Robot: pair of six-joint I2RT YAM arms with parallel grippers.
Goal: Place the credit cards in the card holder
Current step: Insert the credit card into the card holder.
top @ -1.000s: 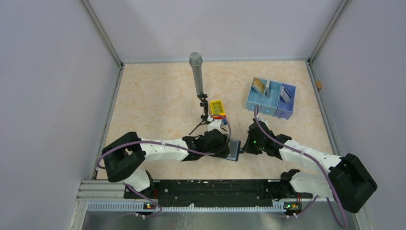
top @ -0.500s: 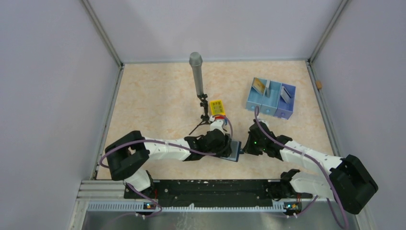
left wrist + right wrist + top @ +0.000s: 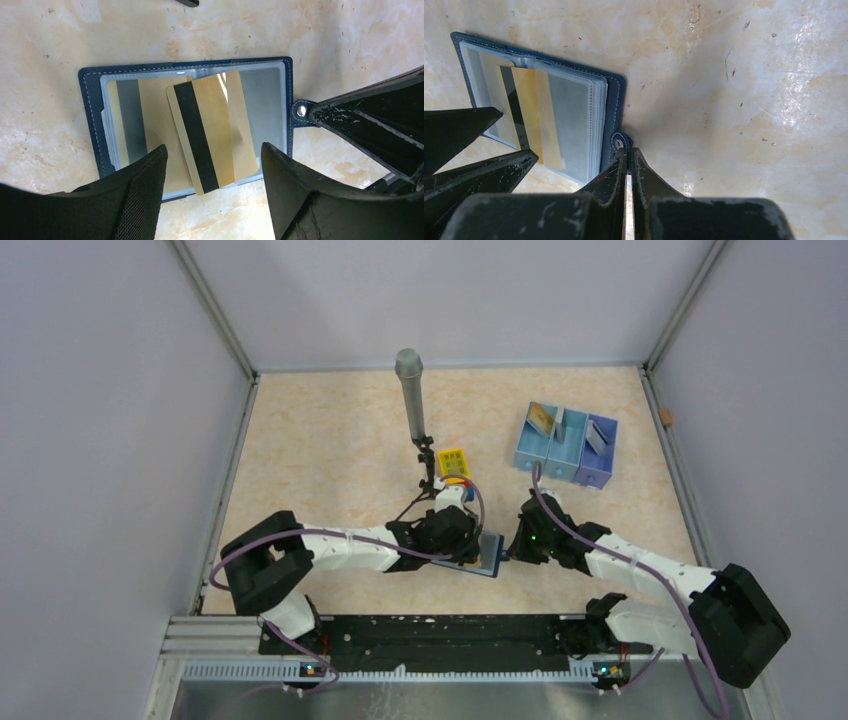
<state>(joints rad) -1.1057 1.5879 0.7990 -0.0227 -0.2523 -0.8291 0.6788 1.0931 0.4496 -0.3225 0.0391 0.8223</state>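
Since the next move is prob the left arm's, the bit that matters: the left gripper hangs right over the loose card, fingers apart w/ nothing held, one finger facing each long edge. The card's long axis runs away-to-near in the wrist view. It's skewed a bit vs the clear pocket, and its near short end stops about at the near rim of the card holder. So imo it wants straightening and a push sideways, further into the right pocket, not a lift.

Looks-wise it's gold w/ a black stripe, lying flat with its right side already in the right pocket. The holder is open flat on the table, and another gold card sits inside the left pocket.

Over on the right, the right gripper is closed, tips at the snap tab. Pinching or just pressing it, can't tell. Further right, more cards stand in the blue tray.
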